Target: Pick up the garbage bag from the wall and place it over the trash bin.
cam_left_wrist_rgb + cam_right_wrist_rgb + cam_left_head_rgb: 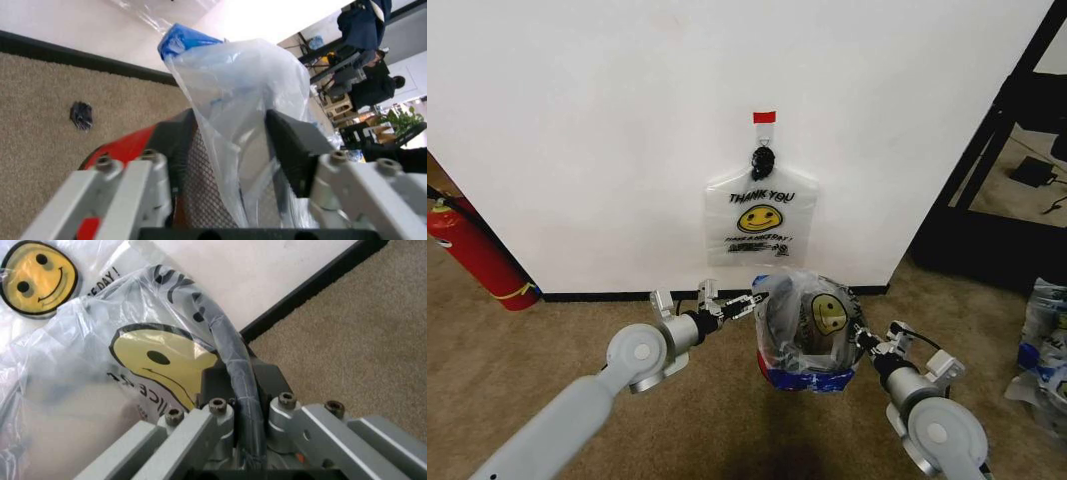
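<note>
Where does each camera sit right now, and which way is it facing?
Head: high up, looking down at the wall, hung garbage bag and trash bin; both arms show.
Left wrist: behind the left claw, closing on bag plastic.
Right wrist: behind the right claw, clamped on bag plastic.
All share the bagged bin.

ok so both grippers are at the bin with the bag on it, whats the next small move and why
Probably ease both sides down further. The garbage bag already drapes over the trash bin. The left gripper is closing on plastic at one side, and the right gripper clamps film opposite, so seating it lower comes before letting go.
</note>
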{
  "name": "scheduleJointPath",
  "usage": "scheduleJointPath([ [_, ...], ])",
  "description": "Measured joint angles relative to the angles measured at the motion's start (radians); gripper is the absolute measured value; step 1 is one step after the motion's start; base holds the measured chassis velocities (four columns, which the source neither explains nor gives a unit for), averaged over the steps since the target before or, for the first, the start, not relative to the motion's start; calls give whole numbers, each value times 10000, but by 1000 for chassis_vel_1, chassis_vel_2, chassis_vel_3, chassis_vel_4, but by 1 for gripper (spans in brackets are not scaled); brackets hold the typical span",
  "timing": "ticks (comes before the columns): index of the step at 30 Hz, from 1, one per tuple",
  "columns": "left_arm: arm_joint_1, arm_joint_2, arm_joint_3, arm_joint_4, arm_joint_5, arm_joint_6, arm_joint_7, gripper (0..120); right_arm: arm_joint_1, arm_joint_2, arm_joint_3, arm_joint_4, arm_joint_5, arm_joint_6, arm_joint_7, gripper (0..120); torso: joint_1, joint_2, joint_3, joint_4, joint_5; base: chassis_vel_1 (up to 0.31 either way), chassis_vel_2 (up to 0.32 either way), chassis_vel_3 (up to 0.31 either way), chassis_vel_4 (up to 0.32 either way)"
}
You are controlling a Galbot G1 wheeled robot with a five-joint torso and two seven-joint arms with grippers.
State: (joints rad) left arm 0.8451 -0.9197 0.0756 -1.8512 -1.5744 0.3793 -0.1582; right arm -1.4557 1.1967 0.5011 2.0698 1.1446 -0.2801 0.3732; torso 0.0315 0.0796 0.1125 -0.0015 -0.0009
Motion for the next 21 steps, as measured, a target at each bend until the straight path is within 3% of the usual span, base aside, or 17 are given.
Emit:
scheduleJointPath([
  [12,32,-136,7,-151,315,-81,121,0,32,0,-35,-167,-209,36,-97,0,0,0,0,1,0,0,0,0,0],
  [21,-76,-111,174,-123,673,-270,83,0,-92,-7,-28,80,26,37,-76,0,0,0,0,1,0,0,0,0,0],
])
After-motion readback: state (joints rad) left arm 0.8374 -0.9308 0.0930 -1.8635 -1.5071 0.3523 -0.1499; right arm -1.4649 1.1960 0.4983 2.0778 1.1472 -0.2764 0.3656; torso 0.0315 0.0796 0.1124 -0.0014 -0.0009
